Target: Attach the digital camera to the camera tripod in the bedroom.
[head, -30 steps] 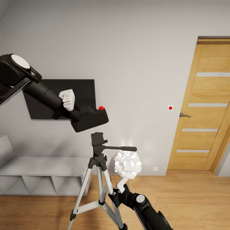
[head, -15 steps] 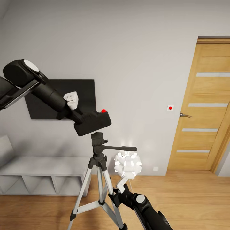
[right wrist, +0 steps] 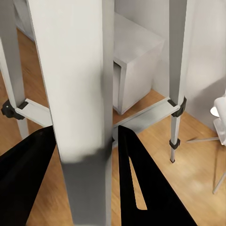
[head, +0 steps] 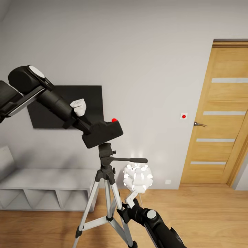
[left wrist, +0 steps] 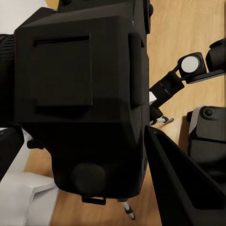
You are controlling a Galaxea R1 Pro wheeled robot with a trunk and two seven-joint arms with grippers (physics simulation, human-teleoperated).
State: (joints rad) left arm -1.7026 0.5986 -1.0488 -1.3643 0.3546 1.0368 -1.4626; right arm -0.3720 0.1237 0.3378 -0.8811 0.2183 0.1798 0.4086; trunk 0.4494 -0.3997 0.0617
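Observation:
In the head view, my left gripper [head: 92, 128] is shut on the digital camera [head: 103, 134], a matte-black box with a red dot on top. The camera hangs tilted left over the black head [head: 106, 151] of the camera tripod [head: 107, 193], its underside touching or nearly touching it. The left wrist view has the camera [left wrist: 80, 94] gripped between the black fingers [left wrist: 179, 183]. The pan handle [head: 132, 160] points right. Low down, my right gripper [head: 121, 207] is shut on a silver tripod leg [right wrist: 80, 80], which sits between its two black fingers [right wrist: 141, 183].
A black TV [head: 51, 113] hangs on the white wall behind my left arm. A low white shelf unit [head: 44, 193] stands left of the tripod, and a white lamp [head: 137, 177] just right of it. A wooden door [head: 220, 117] is at the right.
My left arm has carried the camera to the right and down, from up-left of the tripod head to directly over it. The right arm and tripod have stayed still.

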